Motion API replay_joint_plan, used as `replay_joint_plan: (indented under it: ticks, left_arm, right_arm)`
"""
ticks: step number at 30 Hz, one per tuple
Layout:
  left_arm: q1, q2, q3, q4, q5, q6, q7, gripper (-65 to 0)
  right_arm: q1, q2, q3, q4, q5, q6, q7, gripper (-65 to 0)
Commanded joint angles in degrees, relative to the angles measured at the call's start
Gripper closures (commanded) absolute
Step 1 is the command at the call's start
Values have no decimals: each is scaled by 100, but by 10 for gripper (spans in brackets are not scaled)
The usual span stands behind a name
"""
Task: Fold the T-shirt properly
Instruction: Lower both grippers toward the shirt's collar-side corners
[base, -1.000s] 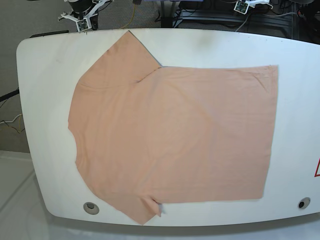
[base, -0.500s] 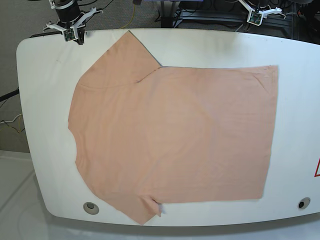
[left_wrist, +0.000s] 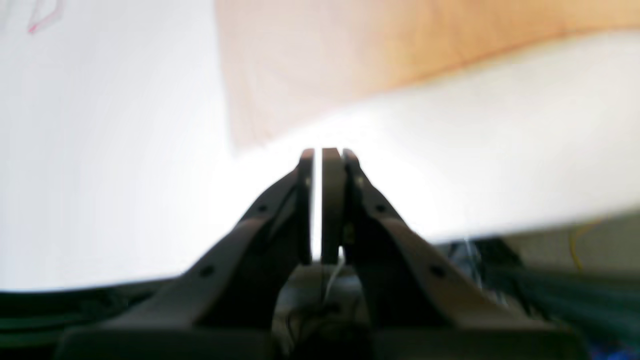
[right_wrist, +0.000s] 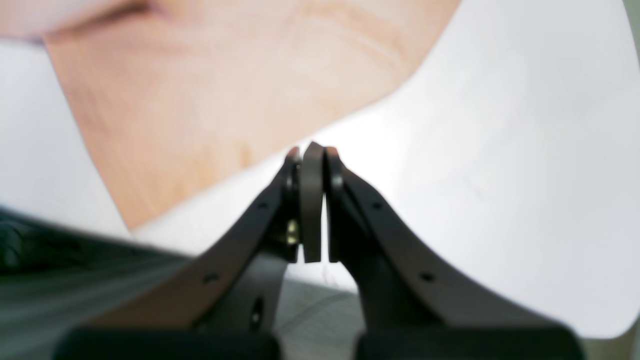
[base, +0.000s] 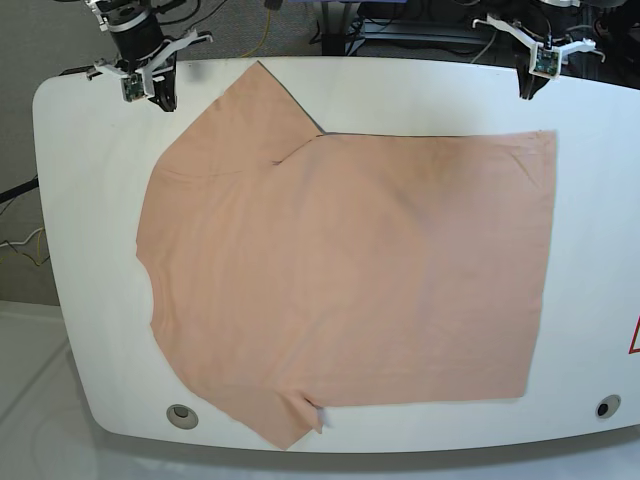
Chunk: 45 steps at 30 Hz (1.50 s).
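The peach T-shirt lies flat and spread out on the white table, collar side at the left, hem at the right, both sleeves out. My right gripper hovers shut and empty at the far left edge, just left of the far sleeve. In the right wrist view the gripper is over bare table just short of the sleeve. My left gripper hovers shut and empty at the far right, above the far hem corner. In the left wrist view the gripper sits just short of that corner.
Two round holes sit in the table's near edge, one at the left and one at the right. A red mark shows at the right edge. Cables and stands lie behind the table.
Both arms have come up and forward over the table's far edge, the left gripper toward the far hem corner, the right one beside the far sleeve. The shirt has not moved.
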Motion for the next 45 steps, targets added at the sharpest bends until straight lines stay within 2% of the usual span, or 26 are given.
replay_joint_plan:
  ticks: [1,4,6,12,14,16,22,24,26,30,34,36,38,42,45]
  left_arm:
    - [-38,-25,-122,126,-68,38,-61,0]
    - [-168,-20,-182,103,-145,8,-28,0]
    - [-167,0,-63,41,-261,-483,-63,0]
    - [-143,55,-60,55,-297,-1398,177,-158]
    - [-157,64,-56,62,-289,-1579,223,-180]
    - [-198,18,-90,77,-277,-1575,246,-181]
    - [-236,-2,-54,75,-227,-1347,168,-102]
    - [-235,-10,-62,60,-250,-1315,141,-99]
    - [-205,-175,-80,60,-340,-1191,120,-144]
    - [-217,-256,-98,63,-384,-1129,123,-182]
    - [-275,-315,-154,54,-423,-1173,174,-186]
    - [-350,-398,-157,62,-472,-1326,182,-146]
    - [-391,-414,-170,48,-464,-1363,228,-133]
    - [-405,-469,-151,57,-459,-1357,217,-129]
    - [-408,-477,-131,62,-444,-1337,194,-129]
  right_arm:
    - [38,17,59,181,268,33,-23,0]
    - [156,-29,90,168,556,76,-153,0]
    - [314,-160,370,81,1132,136,-234,-52]
    - [423,-304,618,40,1843,212,-492,-238]
    - [461,-351,684,50,1953,217,-572,-276]
    - [552,-462,871,77,1865,304,-611,-304]
    - [644,-481,852,8,1658,301,-539,-286]
    - [695,-481,860,-6,1594,299,-500,-278]
    - [702,-496,1012,14,1474,310,-448,-256]
    - [772,-494,1123,-1,1606,394,-457,-256]
    - [900,-492,1248,-98,2013,577,-604,-268]
    - [1109,-487,1502,-196,2904,946,-1037,-285]
    - [1217,-491,1598,-293,3291,1092,-1354,-287]
    - [1364,-510,1674,-520,3607,1155,-1701,-290]
    - [1475,-535,1640,-767,3550,1107,-1798,-292]
